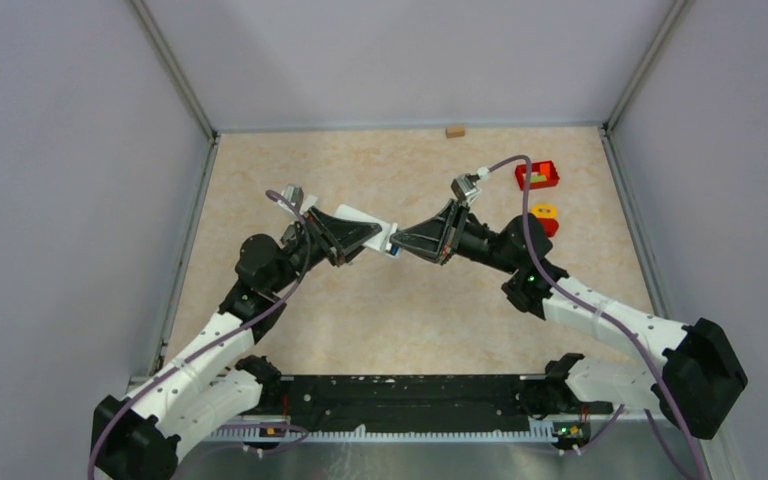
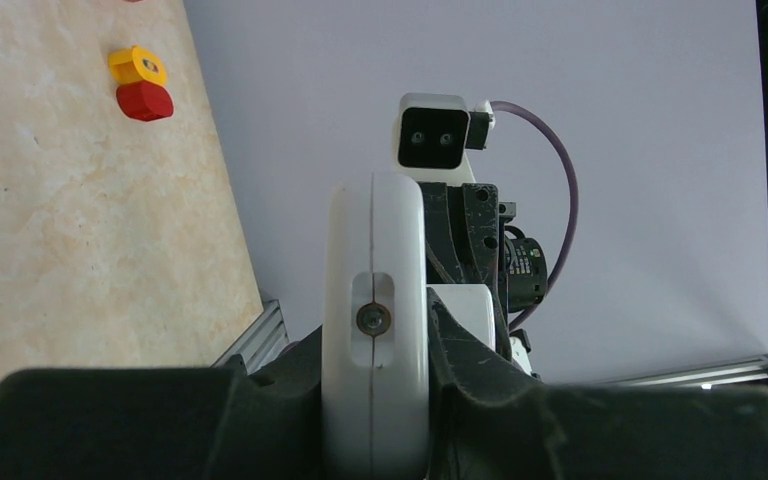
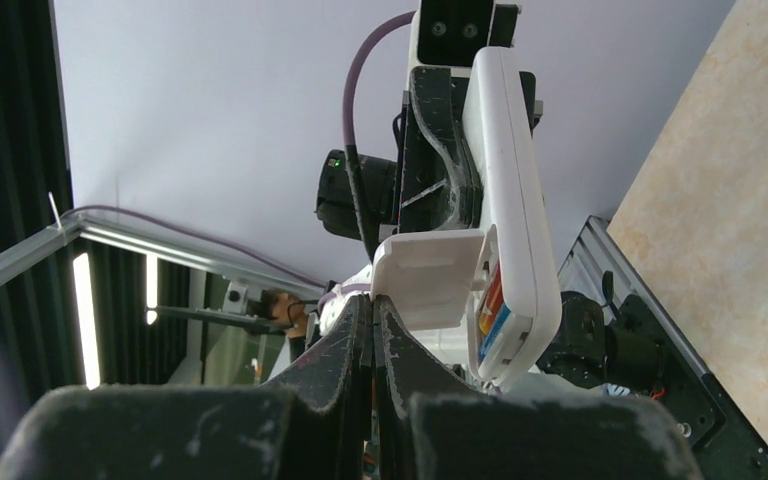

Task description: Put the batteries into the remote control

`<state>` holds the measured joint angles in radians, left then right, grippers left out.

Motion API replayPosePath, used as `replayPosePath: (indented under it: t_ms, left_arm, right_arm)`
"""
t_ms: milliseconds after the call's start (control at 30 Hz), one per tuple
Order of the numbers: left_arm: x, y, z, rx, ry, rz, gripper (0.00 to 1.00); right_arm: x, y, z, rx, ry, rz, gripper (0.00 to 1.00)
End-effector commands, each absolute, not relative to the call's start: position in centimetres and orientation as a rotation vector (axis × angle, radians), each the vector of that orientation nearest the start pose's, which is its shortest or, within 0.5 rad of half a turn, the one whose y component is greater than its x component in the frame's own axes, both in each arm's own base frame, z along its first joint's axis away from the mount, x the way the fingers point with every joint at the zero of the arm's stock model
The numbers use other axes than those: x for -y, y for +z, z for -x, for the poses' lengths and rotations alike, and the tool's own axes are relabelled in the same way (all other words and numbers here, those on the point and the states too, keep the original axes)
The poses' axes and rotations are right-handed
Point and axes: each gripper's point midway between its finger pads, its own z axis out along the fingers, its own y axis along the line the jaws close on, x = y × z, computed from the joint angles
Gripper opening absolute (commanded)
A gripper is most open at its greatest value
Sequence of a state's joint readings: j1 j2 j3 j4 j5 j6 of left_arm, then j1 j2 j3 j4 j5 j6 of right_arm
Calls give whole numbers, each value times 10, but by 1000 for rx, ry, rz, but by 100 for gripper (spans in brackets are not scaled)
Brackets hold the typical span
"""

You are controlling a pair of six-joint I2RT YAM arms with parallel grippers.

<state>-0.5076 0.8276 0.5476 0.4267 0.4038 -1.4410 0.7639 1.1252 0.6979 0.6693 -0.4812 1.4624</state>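
My left gripper [image 1: 365, 238] is shut on the white remote control [image 1: 372, 228] and holds it above the table. In the left wrist view the remote [image 2: 375, 300] stands edge-on between the fingers. In the right wrist view the remote [image 3: 515, 190] has its white battery cover [image 3: 428, 275] swung open. Red and blue batteries [image 3: 492, 305] sit in the compartment. My right gripper [image 3: 373, 305] is shut, with its tips against the lower edge of the cover. I cannot tell whether the cover is pinched. In the top view the right gripper [image 1: 402, 243] meets the remote's end.
A red box [image 1: 537, 176] and a yellow-and-red piece [image 1: 545, 219] lie at the right of the table. The yellow-and-red piece also shows in the left wrist view [image 2: 140, 85]. A small wooden block [image 1: 455, 130] sits at the back wall. Grey walls enclose the table.
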Motion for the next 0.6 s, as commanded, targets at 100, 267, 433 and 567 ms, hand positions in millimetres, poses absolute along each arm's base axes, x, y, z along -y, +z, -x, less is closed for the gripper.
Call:
replayPosePath:
  t_ms: [100, 267, 433, 567]
  left_arm:
    - [240, 345, -213, -1602, -1854, 341, 0]
    - [240, 346, -212, -1594, -1861, 341, 0]
    - [240, 351, -210, -1577, -1884, 333, 0]
    - [239, 355, -207, -1558, -1916, 333, 0]
  right_arm:
    - [-332, 364, -176, -1659, 2116, -55, 0]
    - [-334, 361, -178, -1687, 2097, -69, 0]
    - [-336, 348, -181, -1722, 2088, -95, 0]
    - [-337, 341, -183, -1734, 2087, -111, 0]
